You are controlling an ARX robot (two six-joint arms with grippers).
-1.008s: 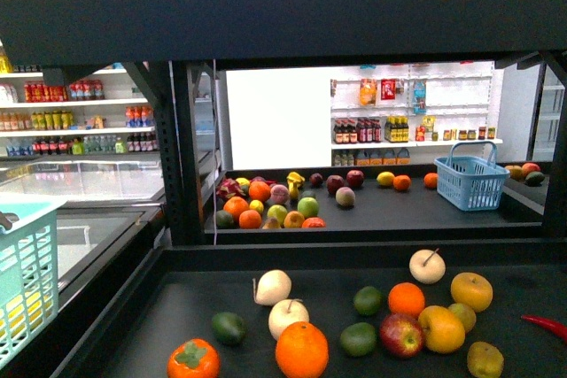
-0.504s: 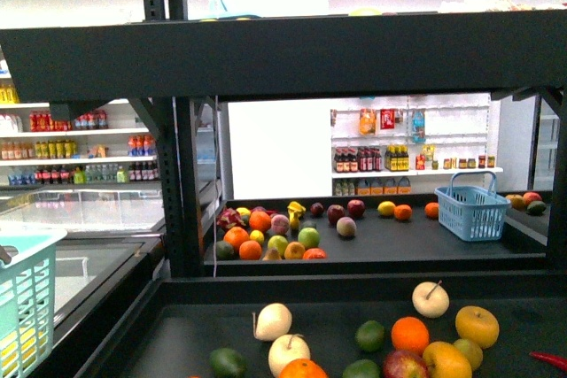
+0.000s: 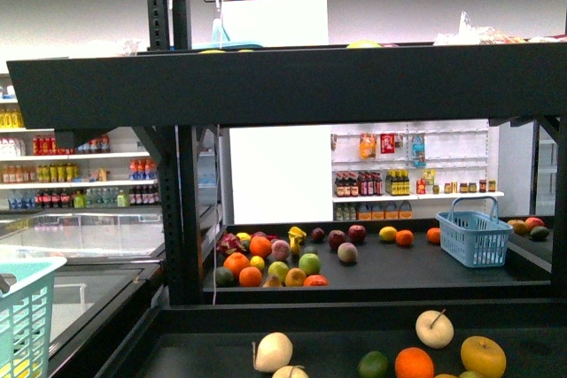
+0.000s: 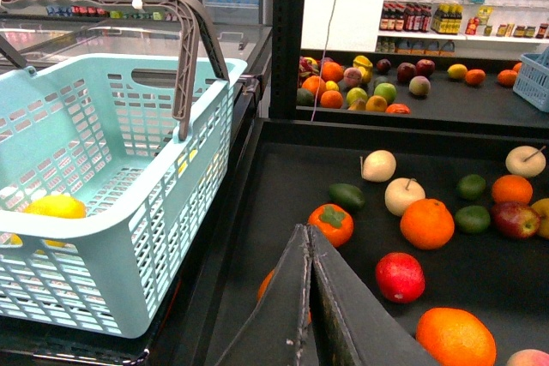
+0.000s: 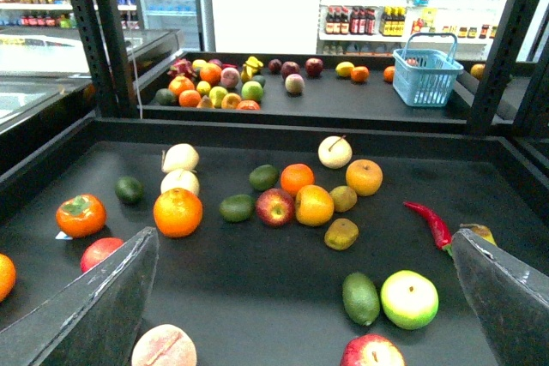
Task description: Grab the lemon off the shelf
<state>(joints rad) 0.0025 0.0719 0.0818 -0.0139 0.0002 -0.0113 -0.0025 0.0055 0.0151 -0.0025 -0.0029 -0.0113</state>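
Observation:
The shelf [image 3: 266, 86] is a black metal-framed stand with dark flat tiers. Its near tier [image 5: 257, 297] holds scattered fruit. A smooth yellow oval fruit, the lemon [image 5: 314, 205], lies mid-tier beside a red apple [image 5: 274, 207]; it is below the edge of the front view. My right gripper [image 5: 302, 236] is open and empty, high over the tier's near part, still well short of the lemon. My left gripper [image 4: 309, 233] is shut and empty over the tier's left side, next to a teal basket [image 4: 103, 169]. Another yellow fruit [image 4: 53, 207] lies in that basket.
Oranges [image 5: 177, 212], a round golden apple-like fruit [image 5: 364, 177], green fruits, a persimmon [image 5: 80, 214] and a red chilli [image 5: 429, 222] lie around the lemon. A farther tier holds more fruit and a blue basket [image 3: 476, 235]. White wall racks of bottles [image 3: 71, 174] stand behind.
The front view has risen: the near tier's fruit has dropped towards the frame's bottom edge, and the top of the shelf's upper tier now shows.

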